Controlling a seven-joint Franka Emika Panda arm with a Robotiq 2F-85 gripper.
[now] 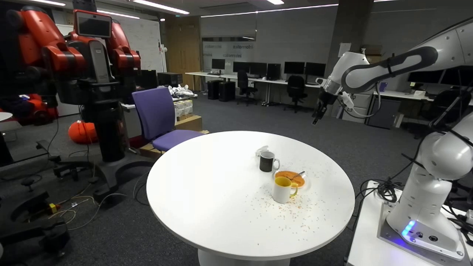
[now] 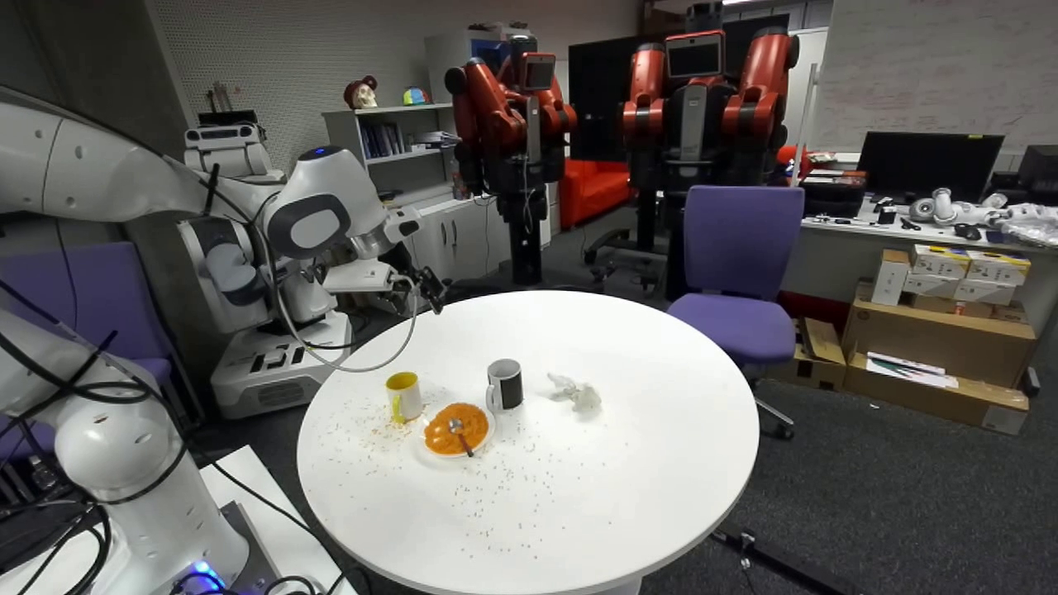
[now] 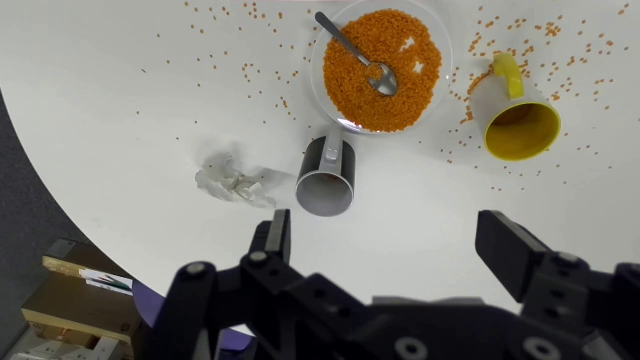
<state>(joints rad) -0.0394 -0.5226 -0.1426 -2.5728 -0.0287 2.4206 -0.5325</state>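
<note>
Spread wide and empty, the gripper (image 3: pixel 383 222) hangs higher than the plate (image 3: pixel 438 97); just beside the plate stands the dark mug (image 3: pixel 326 182) (handle turned toward it). Any lowering should probably be slow, straight and clear of both rims.

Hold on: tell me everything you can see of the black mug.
The black mug looks ceramic: dark sides, pale rim, inside and handle. A pale strip runs down behind the handle. It stands upright on the table between the plate and a crumpled white scrap, its handle toward the plate; whether the two touch, I cannot tell. I cannot make out the inside bottom clearly. The open hand does not touch it.
</note>
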